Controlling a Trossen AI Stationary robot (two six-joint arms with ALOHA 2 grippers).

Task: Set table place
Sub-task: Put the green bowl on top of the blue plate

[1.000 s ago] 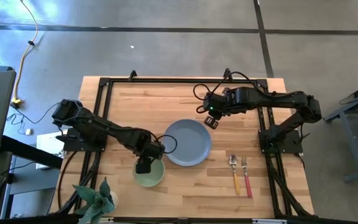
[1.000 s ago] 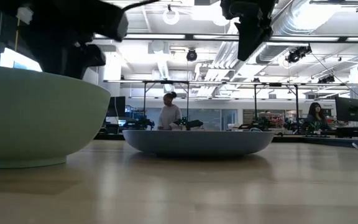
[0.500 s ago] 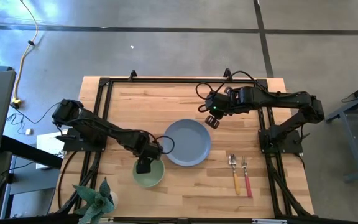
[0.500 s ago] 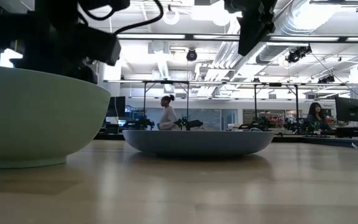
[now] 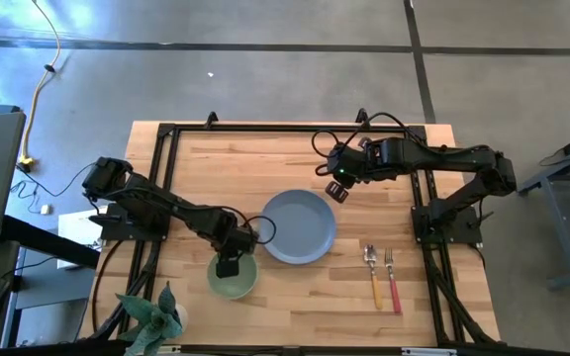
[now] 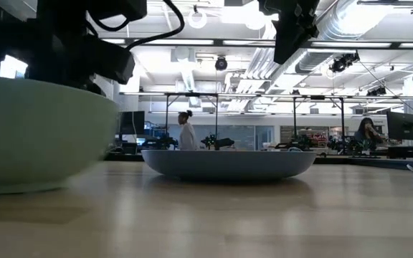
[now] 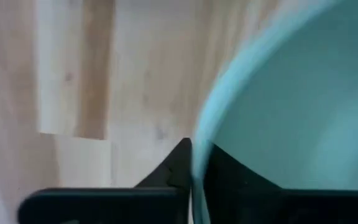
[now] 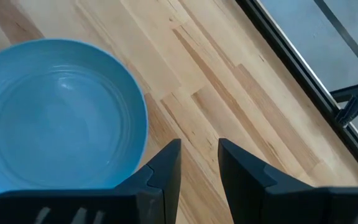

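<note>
Bowl [image 5: 232,278], pale green, sits at the near left part of the bench [image 5: 295,158], and it has slid a little further toward the near left edge over the last second, away from the plate [image 5: 299,226]. The left gripper [image 5: 229,263] is clamped on the bowl's far rim: in the left wrist view one dark finger [image 7: 178,163] lies outside the wall and the other inside, with the rim [image 7: 199,155] between them. In the low view the bowl [image 6: 41,136] is streaked with motion while the plate [image 6: 228,163] stays sharp, so I judge the bowl is being dragged or lifted right now. That suggests the left arm is repositioning the bowl for the setting, though its final spot cannot be told yet.

The grey-blue plate rests at the bench's middle, just beside the bowl and apart from it. The yellow-handled spoon [image 5: 373,277] and red-handled fork [image 5: 392,280] lie side by side to the plate's right, untouched.

The right gripper [image 5: 339,190] hovers above the plate's far right edge, its fingers [image 8: 165,167] a small gap apart and holding nothing; it has barely moved.
</note>
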